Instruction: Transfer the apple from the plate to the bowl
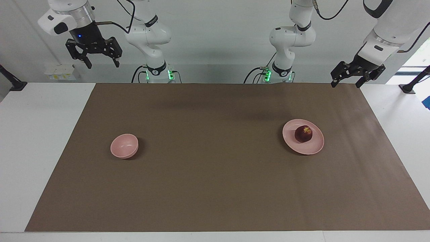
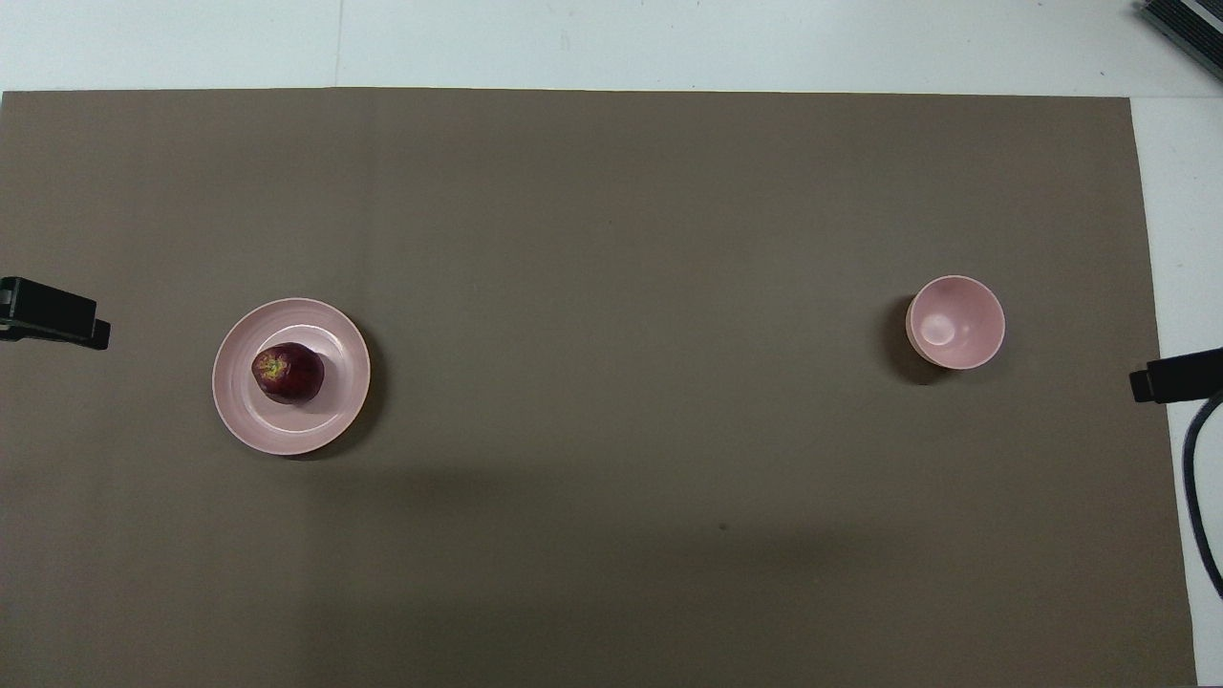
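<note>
Both grippers hang up in the air with fingers spread wide, holding nothing. At the upper left of the facing view is the right gripper, above the white table's edge. Lower, at middle left on the brown mat, stands the bowl. At middle right the apple lies on the plate. At the upper right the left gripper waits over the mat's corner.

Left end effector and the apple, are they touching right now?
Apart. The facing view shows the left end effector raised over the brown mat's edge near the robots, with bare mat between it and the apple on the plate.
</note>
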`<act>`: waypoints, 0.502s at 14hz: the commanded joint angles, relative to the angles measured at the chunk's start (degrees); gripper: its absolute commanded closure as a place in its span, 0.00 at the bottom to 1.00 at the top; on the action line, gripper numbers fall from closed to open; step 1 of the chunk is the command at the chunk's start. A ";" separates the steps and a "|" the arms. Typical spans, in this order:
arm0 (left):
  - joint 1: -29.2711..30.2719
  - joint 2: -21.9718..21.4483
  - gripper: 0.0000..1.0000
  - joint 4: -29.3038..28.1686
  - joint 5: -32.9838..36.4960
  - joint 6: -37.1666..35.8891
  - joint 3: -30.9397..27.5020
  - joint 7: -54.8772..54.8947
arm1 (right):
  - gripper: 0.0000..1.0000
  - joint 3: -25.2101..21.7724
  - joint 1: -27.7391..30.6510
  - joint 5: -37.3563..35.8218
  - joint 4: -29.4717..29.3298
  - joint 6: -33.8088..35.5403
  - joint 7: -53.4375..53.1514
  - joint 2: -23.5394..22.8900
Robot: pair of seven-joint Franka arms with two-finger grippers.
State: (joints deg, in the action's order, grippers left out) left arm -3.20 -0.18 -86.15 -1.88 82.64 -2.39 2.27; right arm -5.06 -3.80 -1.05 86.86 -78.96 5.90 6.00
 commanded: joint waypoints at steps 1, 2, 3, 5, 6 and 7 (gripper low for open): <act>0.83 -1.39 0.00 -1.03 -0.58 -1.07 0.45 0.10 | 0.00 -4.83 -4.43 -0.70 1.12 0.29 1.57 0.94; 0.82 -1.40 0.00 -1.04 -0.58 -0.90 0.46 0.19 | 0.00 -5.31 -4.72 -0.71 1.12 0.29 1.57 1.03; 0.65 -1.23 0.00 -0.86 -0.58 -0.81 0.46 0.28 | 0.00 -5.31 -4.64 -0.71 1.12 0.29 1.57 1.03; 0.47 -1.14 0.00 -0.69 -0.58 -0.63 0.46 0.45 | 0.00 -5.31 -4.46 -0.53 1.04 0.29 1.66 1.03; 0.65 -1.22 0.00 -0.77 -0.58 -0.81 0.46 0.45 | 0.00 -5.31 -4.55 -0.44 1.03 0.29 1.66 1.03; 0.91 -1.23 0.00 -0.69 -0.58 -0.81 0.46 0.45 | 0.00 -5.22 -4.55 -0.09 1.03 0.29 1.66 1.03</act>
State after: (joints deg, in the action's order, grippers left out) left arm -3.20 -0.28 -86.17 -1.88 82.42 -2.24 2.27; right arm -10.01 -7.97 -1.19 86.91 -78.96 5.91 6.00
